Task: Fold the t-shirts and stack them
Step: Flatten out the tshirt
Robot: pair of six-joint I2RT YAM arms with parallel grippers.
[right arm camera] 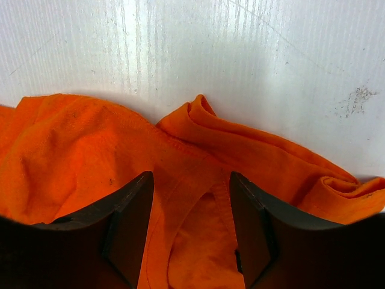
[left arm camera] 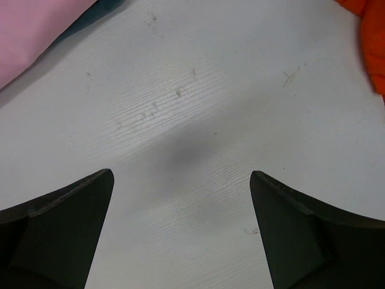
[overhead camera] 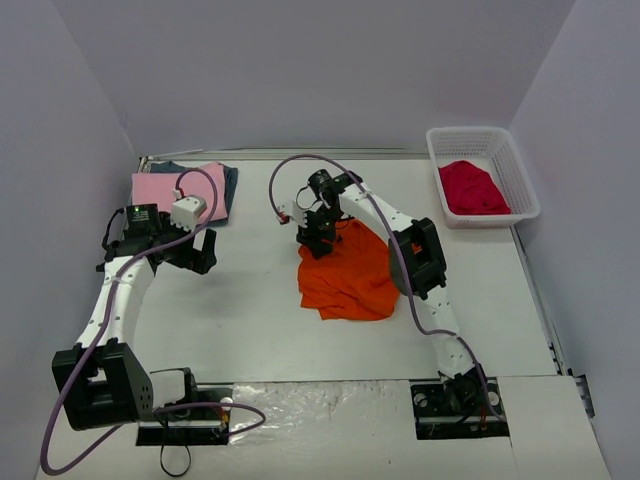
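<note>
Hovering over the crumpled bright orange cloth t-shirt [right arm camera: 72, 138], our right gripper [right arm camera: 191, 192] stands half spread. Our left gripper [left arm camera: 180, 180], spread wide, is farther away.

- orange t-shirt [overhead camera: 345, 275]: bright, plain
- pink t-shirt [overhead camera: 165, 190]: pale, plain
- blue-grey t-shirt [overhead camera: 231, 188]: dark
- red t-shirt [overhead camera: 472, 188]: crimson, inside the basket
- basket [overhead camera: 468, 140]: white lattice
- table [overhead camera: 250, 300]: white, finely striped

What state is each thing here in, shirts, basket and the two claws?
Orange t-shirt: crumpled on the table.
Pink t-shirt: folded, atop the dark blue-grey t-shirt.
Dark blue-grey t-shirt: flat under the pink.
Red t-shirt: bunched in the basket.
Left jaws: wide open, empty.
Right jaws: open over orange t-shirt.
</note>
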